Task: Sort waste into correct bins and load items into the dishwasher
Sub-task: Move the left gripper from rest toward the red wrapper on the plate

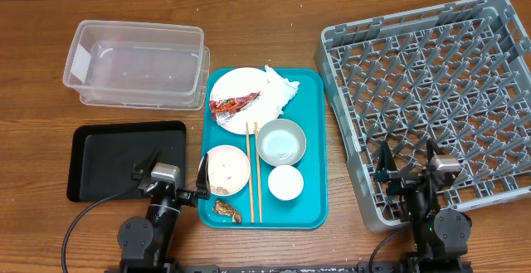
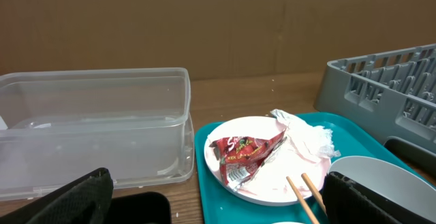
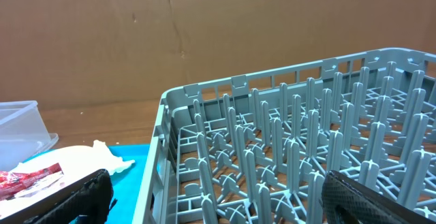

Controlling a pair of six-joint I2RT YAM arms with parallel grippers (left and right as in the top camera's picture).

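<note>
The white plate point(image 1: 241, 99) on the teal tray holds the red wrapper point(image 1: 234, 104) and the crumpled napkin point(image 1: 280, 90); wrapper point(image 2: 245, 152) and napkin point(image 2: 306, 139) also show in the left wrist view. A pale bowl point(image 1: 280, 142), a bowl with rice grains point(image 1: 227, 170), a white cup point(image 1: 284, 182) and a brown scrap point(image 1: 226, 210) lie nearer. The clear tub point(image 1: 137, 64) and black tray point(image 1: 124, 161) are left, the grey rack point(image 1: 431, 99) right. My left gripper point(image 1: 170, 168) is open and empty between black tray and teal tray. My right gripper point(image 1: 406, 167) is open and empty over the rack's near edge.
The teal tray point(image 1: 311, 140) sits mid-table between the bins and the rack. Two wooden chopsticks point(image 1: 252, 169) lie lengthwise on it between the bowls. A brown cardboard wall stands behind the table.
</note>
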